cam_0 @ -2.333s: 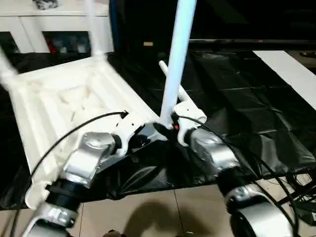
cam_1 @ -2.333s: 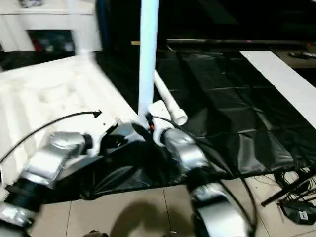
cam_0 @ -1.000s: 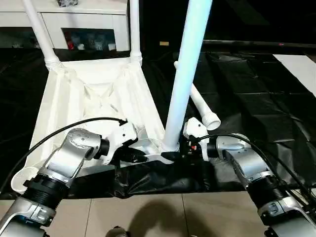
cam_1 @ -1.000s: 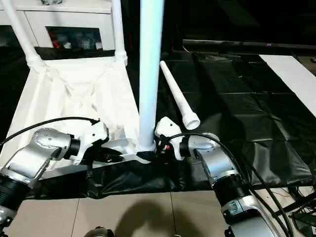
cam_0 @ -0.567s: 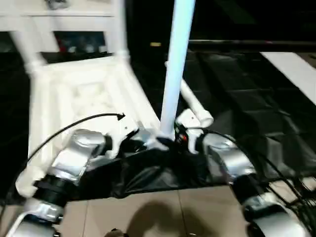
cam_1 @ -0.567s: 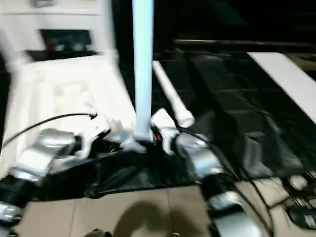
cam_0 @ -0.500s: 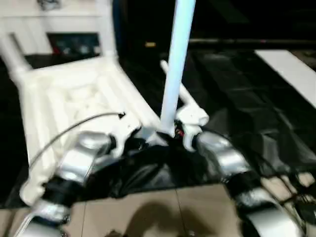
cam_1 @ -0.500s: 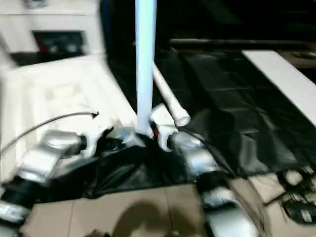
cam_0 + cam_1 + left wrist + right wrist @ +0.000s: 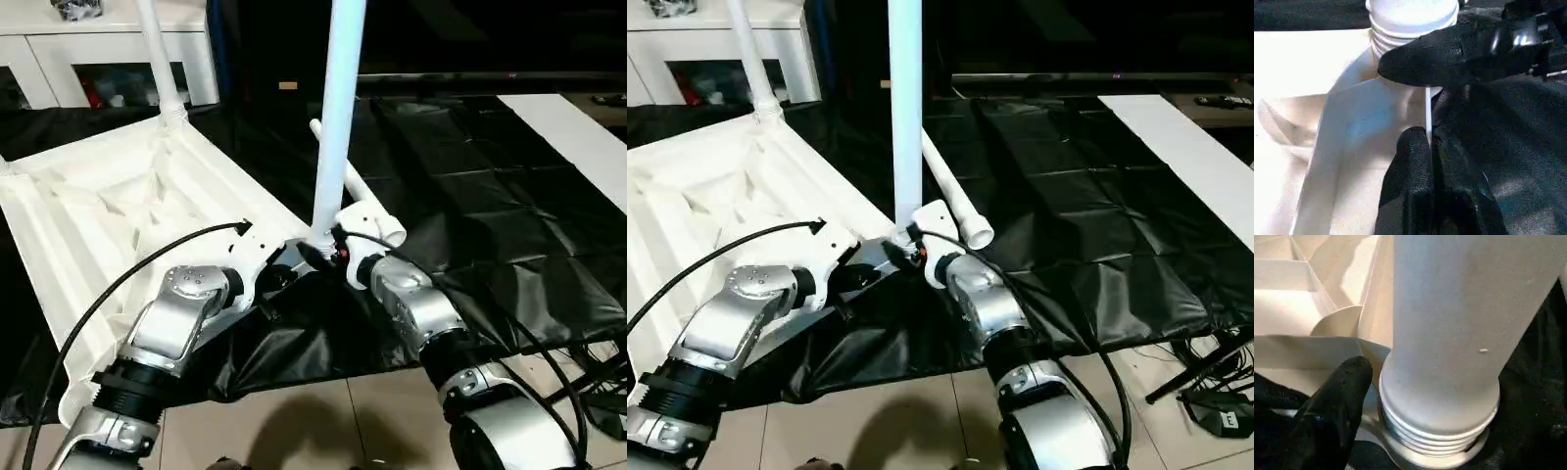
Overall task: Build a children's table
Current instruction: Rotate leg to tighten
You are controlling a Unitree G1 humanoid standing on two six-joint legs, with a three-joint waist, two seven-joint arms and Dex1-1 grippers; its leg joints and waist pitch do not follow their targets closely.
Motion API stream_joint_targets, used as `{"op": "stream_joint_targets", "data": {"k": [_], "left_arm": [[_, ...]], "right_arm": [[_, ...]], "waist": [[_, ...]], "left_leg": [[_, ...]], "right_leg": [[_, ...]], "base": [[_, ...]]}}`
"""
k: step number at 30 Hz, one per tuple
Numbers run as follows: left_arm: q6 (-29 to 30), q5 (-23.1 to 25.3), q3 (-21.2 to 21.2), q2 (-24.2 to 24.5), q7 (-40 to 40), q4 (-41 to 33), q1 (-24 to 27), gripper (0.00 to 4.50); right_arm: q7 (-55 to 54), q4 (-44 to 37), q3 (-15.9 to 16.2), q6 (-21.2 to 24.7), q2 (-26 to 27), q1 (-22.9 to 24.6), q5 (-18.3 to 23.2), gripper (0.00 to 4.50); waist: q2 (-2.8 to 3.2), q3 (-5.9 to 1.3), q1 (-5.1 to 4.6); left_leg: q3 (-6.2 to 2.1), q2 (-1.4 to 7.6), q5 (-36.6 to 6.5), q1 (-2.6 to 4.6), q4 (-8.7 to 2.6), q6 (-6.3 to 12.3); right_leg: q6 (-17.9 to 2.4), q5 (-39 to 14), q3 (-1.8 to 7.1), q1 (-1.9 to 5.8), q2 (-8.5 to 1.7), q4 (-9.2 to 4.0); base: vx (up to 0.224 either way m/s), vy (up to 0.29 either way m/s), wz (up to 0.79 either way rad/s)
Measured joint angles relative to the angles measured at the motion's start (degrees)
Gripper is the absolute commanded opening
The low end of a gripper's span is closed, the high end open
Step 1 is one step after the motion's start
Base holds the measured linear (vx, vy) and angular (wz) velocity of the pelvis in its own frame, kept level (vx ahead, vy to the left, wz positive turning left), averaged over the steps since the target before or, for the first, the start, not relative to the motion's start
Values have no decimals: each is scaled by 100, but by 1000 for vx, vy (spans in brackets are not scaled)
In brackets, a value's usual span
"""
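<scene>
Crinkled black plastic sheet (image 9: 470, 196), upturned white plastic ribbed tabletop (image 9: 108, 211) at nine o'clock, smooth white tubular leg (image 9: 333, 117) upright in its near corner socket, left gripper (image 9: 1429, 147) pinched on the tabletop's thin rim, right gripper (image 9: 328, 253) at the leg's base, one finger (image 9: 1327, 416) touching the socket.

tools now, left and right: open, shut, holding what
Left tool: shut, pinching the table top by its rim.
Right tool: at the upright leg base; open or gripping cannot be told.

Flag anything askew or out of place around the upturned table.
One leg lies loose on the black sheet beside the tabletop, not yet fitted. The upright leg at the near corner socket shows bare threads at its base in the right wrist view, so it looks not fully seated.
</scene>
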Motion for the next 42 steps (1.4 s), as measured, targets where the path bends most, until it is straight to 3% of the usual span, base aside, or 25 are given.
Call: {"op": "stream_joint_targets", "data": {"k": [4, 11, 16, 20, 24, 28, 29, 30, 31, 34, 37, 39, 42], "left_arm": [[-157, -13, -58, 9, -114, 74, -45, 0], [-410, -18, 0, 49, 26, 387, -149, 0], [-679, 57, -1, 30, 184, 474, -114, 0], [-710, 158, 20, -81, 633, 476, -95, 0], [-676, 156, 109, -74, 658, 313, 26, 0], [-625, 151, 124, -55, 690, 149, 129, 0], [-618, 140, 120, -59, 691, 123, 144, 0], [-615, 119, 108, -71, 690, 94, 147, 0], [-615, 65, 112, -76, 690, 78, 176, 0], [-617, 38, 114, -72, 690, 41, 207, 0], [-612, 44, 126, -34, 702, 14, 210, 0], [-600, 43, 131, 0, 703, -30, 226, 0], [-592, 34, 183, 31, 708, -55, 259, 0]], "right_arm": [[608, -1368, 43, 306, -530, 810, 244, 372], [1299, -3562, 36, 937, -1109, 1860, 759, 372], [780, -3899, -299, 1402, -1087, 2085, 753, 372], [344, -4026, -392, 1605, -889, 2282, 744, 372], [250, -4118, -345, 1751, -790, 2328, 748, 372], [339, -4155, 7, 1792, -766, 2325, 684, 372], [352, -4156, 30, 1801, -770, 2330, 681, 372], [363, -4157, 34, 1805, -777, 2327, 678, 372], [380, -4163, 55, 1806, -784, 2323, 674, 372], [401, -4170, 123, 1806, -801, 2318, 651, 372], [441, -4182, 190, 1806, -818, 2311, 649, 372], [464, -4182, 227, 1802, -856, 2304, 641, 372], [519, -4182, 294, 1797, -877, 2291, 625, 372]], "waist": [[36, 7, 144], [79, 6, 131], [140, 8, 111], [147, 10, 107], [146, 6, 86], [139, 8, 94], [167, -1, 61], [161, 2, 49], [169, 3, 19], [176, 7, -8], [197, 0, -51], [197, -1, -61], [194, -3, -83]], "left_leg": [[12, -1, 0, -15, -6, 1], [6, -1, 0, -8, -21, 0], [5, -2, 0, -5, -25, 0], [4, -2, 0, -7, -32, 0], [6, -2, 1, -13, -33, 0], [10, -4, -1, 12, -66, -1], [-98, -42, -1, -51, -87, 2], [-158, -63, -1, -60, -111, 2], [-242, -96, -7, -80, -117, 12], [-432, -67, -10, -113, -99, 17], [-516, -75, -29, -139, -85, 51], [-584, -136, -43, -146, -74, 130], [-784, -284, -116, -76, -74, 252]], "right_leg": [[2, -1, 6, 1, 0, -14], [37, -11, 0, 0, 6, -22], [45, -8, 1, -2, 6, -27], [47, -8, 0, -8, 6, -29], [48, -7, 7, -13, 5, -37], [73, -23, 2, 5, 3, -62], [87, -31, -121, 56, -48, -112], [91, -36, -265, 97, -122, -146], [95, -40, -477, 186, -197, -215], [100, -63, -796, 430, -207, -403], [139, -130, -945, 623, -217, -522], [129, -197, -946, 708, -214, -533], [108, -393, -899, 837, -192, -495]], "base": [[0, 0, 0], [0, 0, 0], [0, 0, 0], [0, 0, 0], [0, 0, 0], [0, 0, 0], [14, 3, 19], [25, 13, 39], [25, 13, 39], [69, -7, 42], [99, 10, 44], [132, 18, 49], [168, -16, 50]]}}
